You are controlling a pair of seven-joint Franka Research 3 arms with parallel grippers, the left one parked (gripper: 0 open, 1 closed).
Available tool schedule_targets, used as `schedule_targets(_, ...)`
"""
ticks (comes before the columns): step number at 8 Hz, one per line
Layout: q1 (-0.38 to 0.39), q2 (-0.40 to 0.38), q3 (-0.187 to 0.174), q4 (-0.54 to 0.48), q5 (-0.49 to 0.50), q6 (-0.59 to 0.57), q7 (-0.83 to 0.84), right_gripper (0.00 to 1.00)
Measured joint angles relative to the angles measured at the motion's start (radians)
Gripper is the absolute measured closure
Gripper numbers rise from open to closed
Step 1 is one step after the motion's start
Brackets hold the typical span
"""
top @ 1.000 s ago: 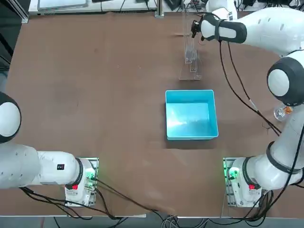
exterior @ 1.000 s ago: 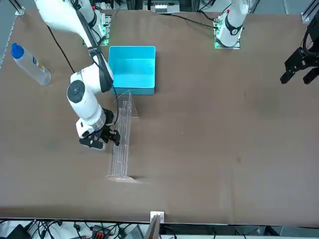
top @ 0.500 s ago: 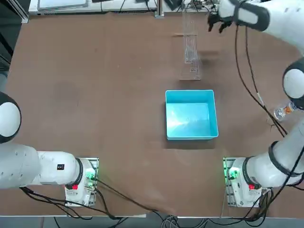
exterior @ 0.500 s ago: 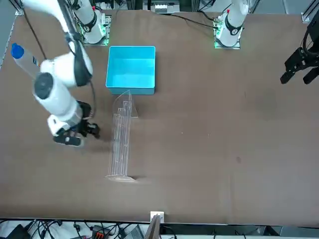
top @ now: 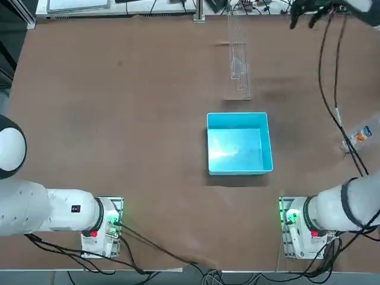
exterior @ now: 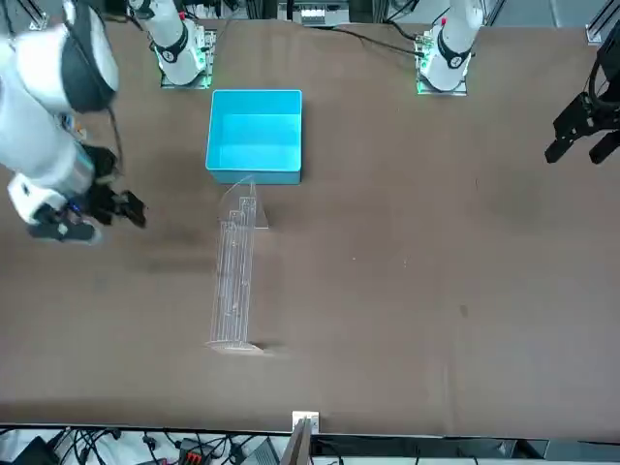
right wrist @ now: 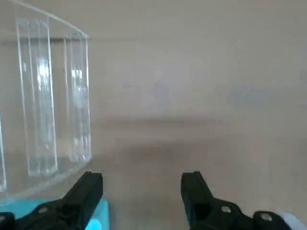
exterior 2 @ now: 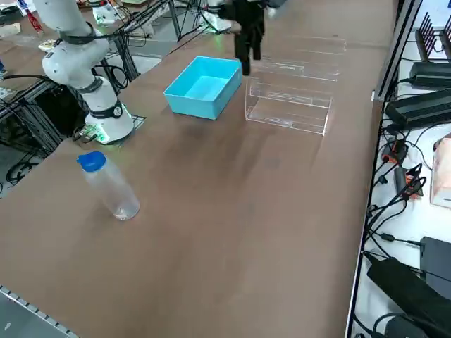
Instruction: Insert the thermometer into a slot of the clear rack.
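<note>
Thermometer: can't pick it out in any view, too thin/pale to tell whether it's in the rack. Clear rack (top: 238, 59) stands upright on the brown table (top: 119, 119) at the far side from the arm bases, long axis running away from the robot, stepped tiers visible in front view (exterior: 235, 271) and from the right side (exterior 2: 292, 84). In wrist view the rack's (right wrist: 48, 100) clear vertical walls show to 1 side of the fingers, not between them.

Right gripper (top: 303, 13) is up near the far edge of the table, off to the robot's right of the rack, well apart from it. Front view has it (exterior: 124, 208) above bare table, beside the rack's near-bin end but not touching. Wrist view: 2 black fingers (right wrist: 88, 189) spread w/ a clear gap, nothing between them, so gripper (right wrist: 141, 184) is open and empty.

Blue bin (top: 238, 143) sits between rack and right arm base, just beside the rack's near end, looks empty. Clear bottle w/ blue cap (exterior 2: 109, 186) lies on the table at the robot's right edge, well apart from bin and rack; its orange label shows in top view (top: 359, 135).
</note>
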Motion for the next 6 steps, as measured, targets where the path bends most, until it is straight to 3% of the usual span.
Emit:
schedule_targets(2, -0.044, -0.079, -0.001, 0.011, 0.001, -0.106, -0.078, 0.0)
schedule_targets(4, -0.051, -0.102, -0.018, 0.077, 0.001, -0.229, -0.085, 0.0)
schedule_targets(6, -0.05, -0.118, -0.039, 0.094, 0.001, -0.27, -0.096, 0.0)
